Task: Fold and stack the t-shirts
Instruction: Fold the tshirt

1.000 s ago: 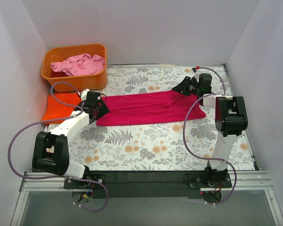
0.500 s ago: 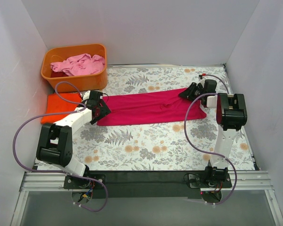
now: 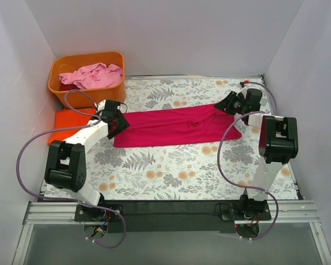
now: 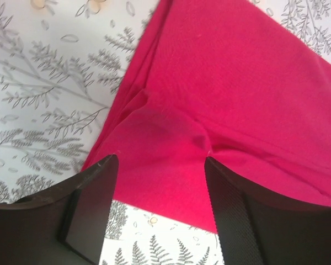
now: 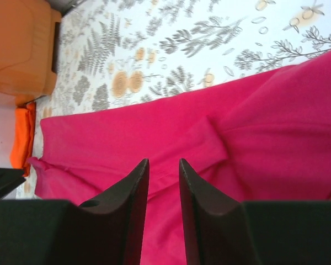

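Across the table [image 3: 171, 171], the magenta-red t-shirt [image 3: 176, 126] lies lengthwise left-to-right.

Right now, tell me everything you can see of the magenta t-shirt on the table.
The magenta-red t-shirt is soft plain cloth, folded into a long band lying flat across the floral table, left to right. A folded-in flap and creases show near its right end, small puckers at its left. The open left gripper is over the left end, fingers either side of a raised wrinkle; the right gripper, open by a narrow gap, is at the right end. Whether either touches the cloth I cannot tell.
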Robot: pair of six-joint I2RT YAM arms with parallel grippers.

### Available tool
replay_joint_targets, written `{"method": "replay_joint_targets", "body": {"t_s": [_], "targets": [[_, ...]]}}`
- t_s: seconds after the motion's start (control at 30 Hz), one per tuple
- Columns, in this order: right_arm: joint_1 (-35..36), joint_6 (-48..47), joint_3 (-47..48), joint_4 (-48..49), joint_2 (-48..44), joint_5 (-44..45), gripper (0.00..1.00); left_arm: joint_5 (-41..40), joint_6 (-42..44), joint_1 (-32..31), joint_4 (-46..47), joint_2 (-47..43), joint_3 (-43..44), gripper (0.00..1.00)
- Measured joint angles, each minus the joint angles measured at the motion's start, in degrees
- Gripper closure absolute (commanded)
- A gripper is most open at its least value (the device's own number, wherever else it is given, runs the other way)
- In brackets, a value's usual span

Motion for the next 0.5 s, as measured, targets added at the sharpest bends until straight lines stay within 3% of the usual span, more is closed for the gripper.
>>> {"method": "replay_joint_targets", "body": {"t_s": [0.27,0.5], "targets": [[0.31,-0.55,-10.8,-3.54,-16.76,4.13,0.69,-0.02,0.44,0.0,0.31,7.23,2.49,0.48],[-0.55,-1.88,-19.17,-9.01,-17.49,8.35,0.69,-0.76,0.13,0.57,0.02,9.7,3.1,0.5]]}}
